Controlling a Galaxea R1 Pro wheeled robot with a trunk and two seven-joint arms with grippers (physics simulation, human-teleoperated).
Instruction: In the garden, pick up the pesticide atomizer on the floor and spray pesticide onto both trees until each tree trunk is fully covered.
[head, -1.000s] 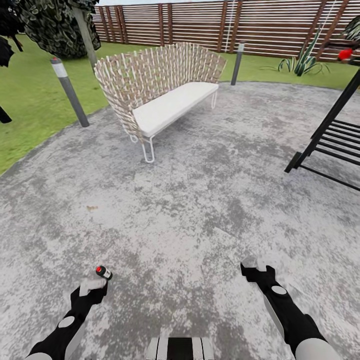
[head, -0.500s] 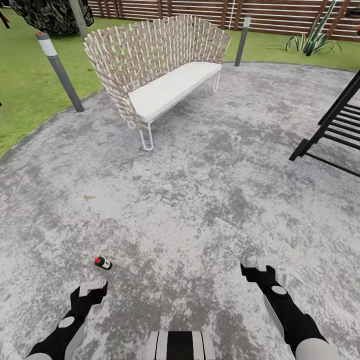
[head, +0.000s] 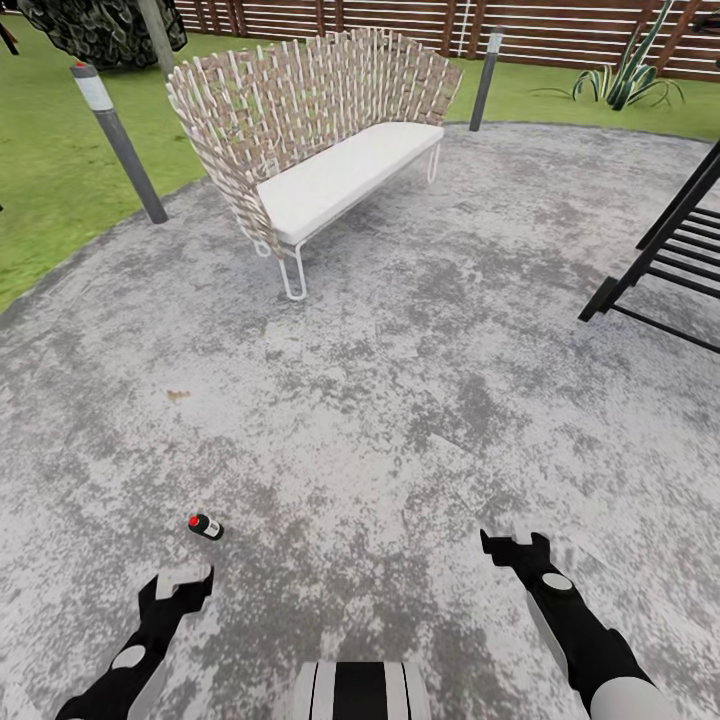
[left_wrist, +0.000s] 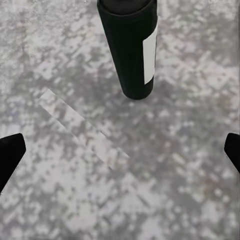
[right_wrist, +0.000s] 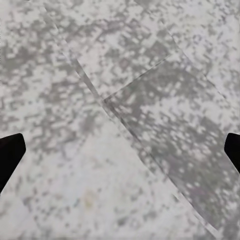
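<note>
The small dark bottle with a pale label and a red top (head: 205, 526) stands upright on the speckled grey stone floor (head: 400, 420). It looks like the pesticide atomizer, though its head is red here. The left claw (head: 183, 580) hangs just near it, opened wide and holding nothing, likely so it can drop around the bottle. The right claw (head: 515, 544) is well apart from the bottle, also wide and holding nothing. Far past the bottle stands a woven sofa with a white seat (head: 320, 150). Behind that are green grass (head: 50, 190) and a brown slat fence (head: 400, 15).
</note>
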